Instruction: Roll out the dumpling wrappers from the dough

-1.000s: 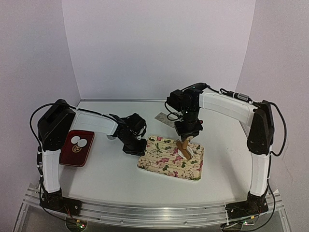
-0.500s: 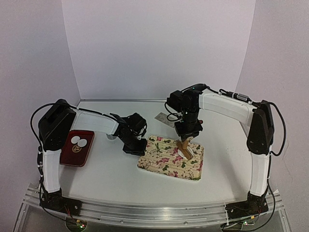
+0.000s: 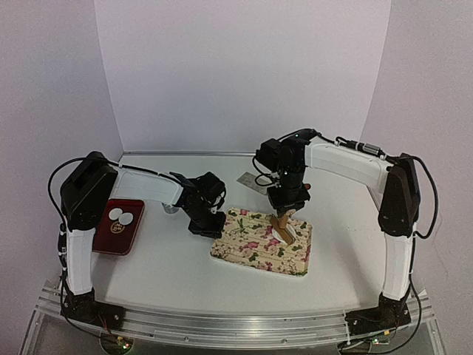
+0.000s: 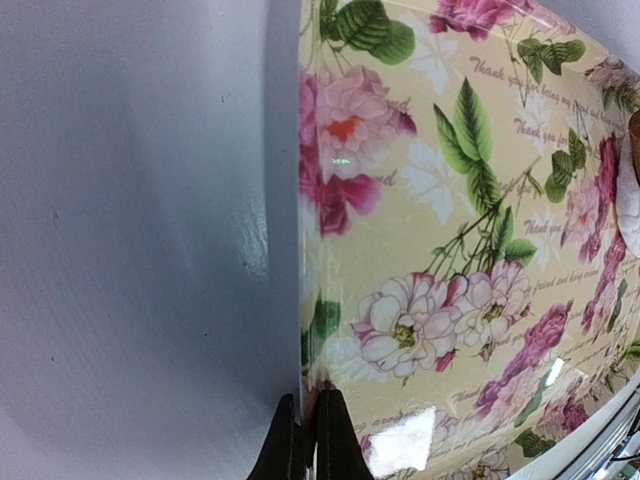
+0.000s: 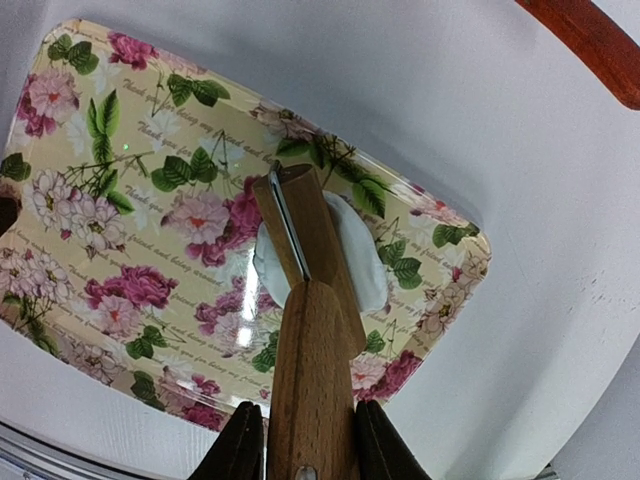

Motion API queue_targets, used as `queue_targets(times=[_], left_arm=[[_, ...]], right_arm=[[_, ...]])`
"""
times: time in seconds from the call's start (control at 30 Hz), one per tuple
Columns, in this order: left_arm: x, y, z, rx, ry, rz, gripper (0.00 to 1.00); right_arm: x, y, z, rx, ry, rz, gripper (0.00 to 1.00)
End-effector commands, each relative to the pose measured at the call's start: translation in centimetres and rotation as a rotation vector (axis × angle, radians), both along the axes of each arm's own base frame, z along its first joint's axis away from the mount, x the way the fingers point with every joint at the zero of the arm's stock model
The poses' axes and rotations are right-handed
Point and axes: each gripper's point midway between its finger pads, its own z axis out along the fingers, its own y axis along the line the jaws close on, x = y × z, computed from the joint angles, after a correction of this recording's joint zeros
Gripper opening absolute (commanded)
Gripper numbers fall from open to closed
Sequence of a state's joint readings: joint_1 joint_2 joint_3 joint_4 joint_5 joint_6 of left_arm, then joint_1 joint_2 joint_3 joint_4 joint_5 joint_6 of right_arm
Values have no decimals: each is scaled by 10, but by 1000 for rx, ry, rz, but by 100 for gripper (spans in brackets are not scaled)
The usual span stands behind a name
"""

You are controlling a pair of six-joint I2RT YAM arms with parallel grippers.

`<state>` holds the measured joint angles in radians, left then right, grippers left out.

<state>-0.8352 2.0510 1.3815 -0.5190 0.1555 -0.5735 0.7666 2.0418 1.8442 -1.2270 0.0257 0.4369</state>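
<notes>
Watching right tool (image 5: 300, 440) clamped on roller (image 5: 310, 300) over wrapper (image 5: 365, 262) on tray (image 4: 450, 200), left tool (image 4: 308, 445) pinching tray edge; pressing hard, I risk tearing wrapper.

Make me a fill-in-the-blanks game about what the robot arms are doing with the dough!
1. The right gripper holds a ____ roller over the white dough.
2. The left gripper pinches the edge of the ____ board.
3. The red tray holds ____ dumpling wrappers.

Missing words: wooden; floral; two.
</notes>
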Motion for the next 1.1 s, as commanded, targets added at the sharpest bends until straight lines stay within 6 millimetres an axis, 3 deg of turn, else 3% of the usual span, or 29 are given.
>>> queue_targets(times=[0.0,0.2,0.37,0.6,0.73,0.83,1.0,1.07], left_arm=[[0,-5,-11,16,5,-8,0],[-7,23,-23,122,13,36,0],[-17,38,-22,133,12,64,0],[-20,41,-21,133,22,73,0],[-21,41,-16,125,30,87,0],[-28,42,-13,104,56,111,0],[-52,37,-5,28,118,124,0],[-66,32,-3,4,135,97,7]], right_arm=[[-17,24,-27,57,88,47,0],[-11,-22,-44,-186,16,-59,0],[-16,-55,-59,-333,-8,-87,0],[-11,-66,-62,-393,-30,-78,0],[1,-57,-34,-331,-70,-96,0],[9,-39,-2,-211,-103,-81,0],[14,4,56,50,-135,-23,0],[16,9,78,100,-170,-20,0]])
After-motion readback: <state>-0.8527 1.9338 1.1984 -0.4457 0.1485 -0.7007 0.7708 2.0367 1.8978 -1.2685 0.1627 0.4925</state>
